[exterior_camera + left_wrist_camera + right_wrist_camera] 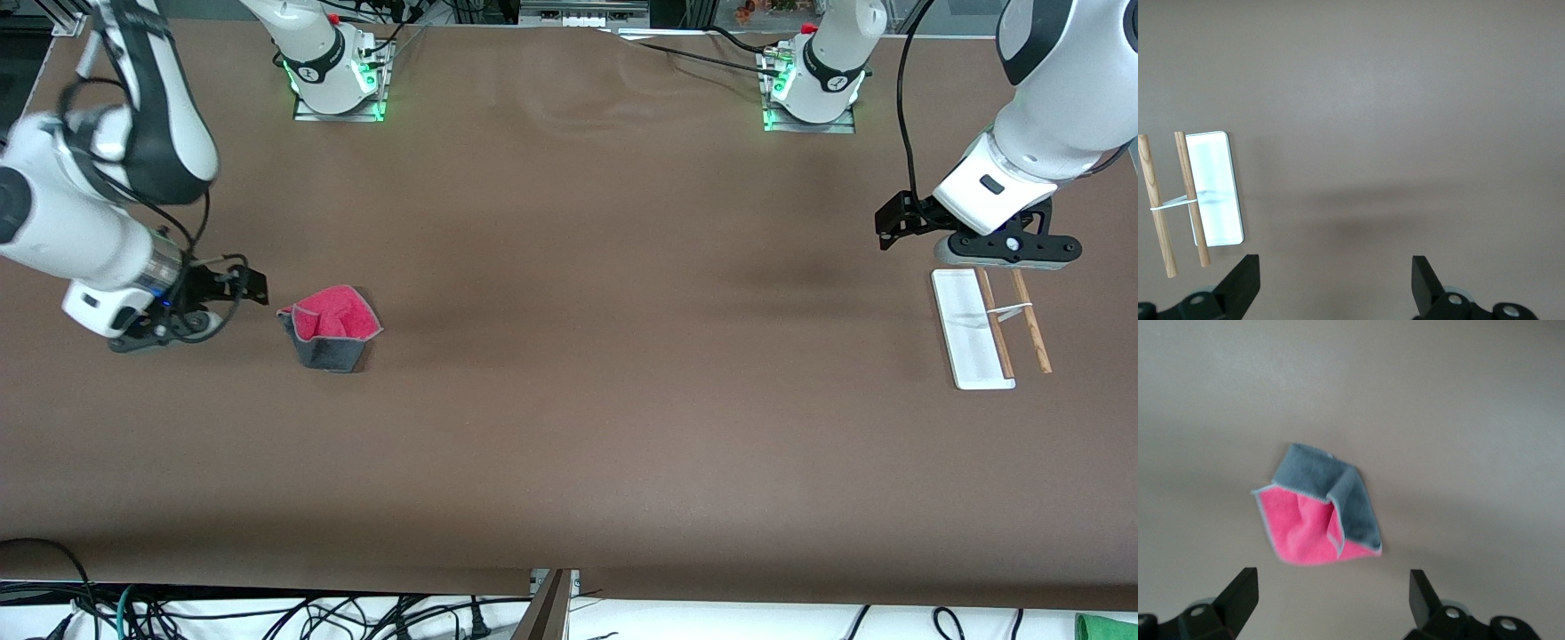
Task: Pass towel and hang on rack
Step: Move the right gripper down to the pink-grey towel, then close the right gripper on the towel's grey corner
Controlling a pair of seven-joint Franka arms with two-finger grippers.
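The towel [329,329], pink-red with a dark grey folded part and a grey stitched edge, lies crumpled on the brown table toward the right arm's end; it also shows in the right wrist view [1318,515]. My right gripper [164,333] hangs open and empty above the table beside the towel, apart from it. The rack [989,325], a flat white base with two thin wooden rods, stands toward the left arm's end; it also shows in the left wrist view [1195,195]. My left gripper [1009,249] is open and empty above the table next to the rack.
The brown table [578,356] spreads wide between towel and rack. Both arm bases stand along the table's edge farthest from the front camera. Cables lie past the table's near edge.
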